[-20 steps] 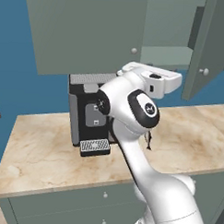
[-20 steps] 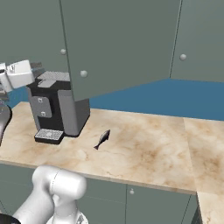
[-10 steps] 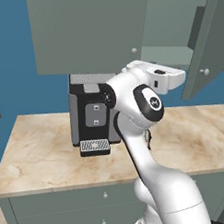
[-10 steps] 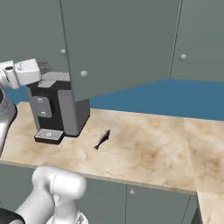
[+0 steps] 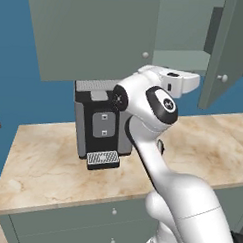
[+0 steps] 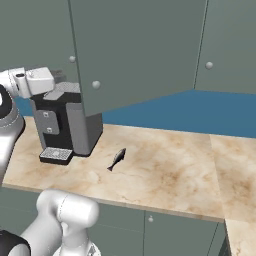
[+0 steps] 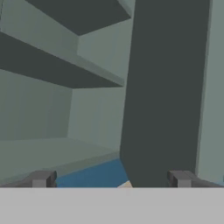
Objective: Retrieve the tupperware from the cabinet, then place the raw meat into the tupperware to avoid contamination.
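Hand view: wide-open tool [image 7: 111, 179] faces cabinet [image 7: 65, 109]; right base view adds raw meat [image 6: 116, 159] on counter [image 6: 165, 170].

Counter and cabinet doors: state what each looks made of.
Counter: looks like polished marble or a stone imitation; beige with brown veining. Cabinet doors: probably matte painted wood or laminate; flat, uniform grey-green, no grain, round pale knobs. As a rendering, neither is certain.

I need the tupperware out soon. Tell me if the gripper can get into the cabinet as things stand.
Probably yes: the cabinet door is swung open, and the open gripper faces the bare inside with nothing between. No tupperware shows there.
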You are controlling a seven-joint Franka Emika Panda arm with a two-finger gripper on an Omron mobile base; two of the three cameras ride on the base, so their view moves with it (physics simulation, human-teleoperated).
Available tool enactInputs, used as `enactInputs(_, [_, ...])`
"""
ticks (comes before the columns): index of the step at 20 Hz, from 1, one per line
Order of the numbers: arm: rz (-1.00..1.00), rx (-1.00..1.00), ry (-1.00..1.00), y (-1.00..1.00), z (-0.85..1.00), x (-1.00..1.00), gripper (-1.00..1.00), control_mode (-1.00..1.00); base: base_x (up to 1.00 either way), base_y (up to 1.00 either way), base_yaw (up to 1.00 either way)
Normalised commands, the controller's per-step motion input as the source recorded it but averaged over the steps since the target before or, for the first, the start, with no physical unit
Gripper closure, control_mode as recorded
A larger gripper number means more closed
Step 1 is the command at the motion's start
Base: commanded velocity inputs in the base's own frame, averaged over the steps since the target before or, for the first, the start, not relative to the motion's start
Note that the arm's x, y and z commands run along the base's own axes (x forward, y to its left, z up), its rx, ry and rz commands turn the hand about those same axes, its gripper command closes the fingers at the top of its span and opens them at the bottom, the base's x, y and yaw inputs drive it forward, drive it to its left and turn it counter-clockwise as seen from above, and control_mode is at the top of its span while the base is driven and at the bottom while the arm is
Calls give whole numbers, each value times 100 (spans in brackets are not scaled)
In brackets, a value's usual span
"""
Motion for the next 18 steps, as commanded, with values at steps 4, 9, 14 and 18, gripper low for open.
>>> enactInputs(4, [0,0,2,-3,-12,22,-100,-100,0,0,0])
enactInputs(9, [0,0,1,-7,-7,19,-100,-100,0,0,0])
enactInputs(14, [0,0,0,-10,-5,14,-100,-100,0,0,0])
enactInputs(18, [0,0,0,-9,-8,14,-100,-100,0,0,0])
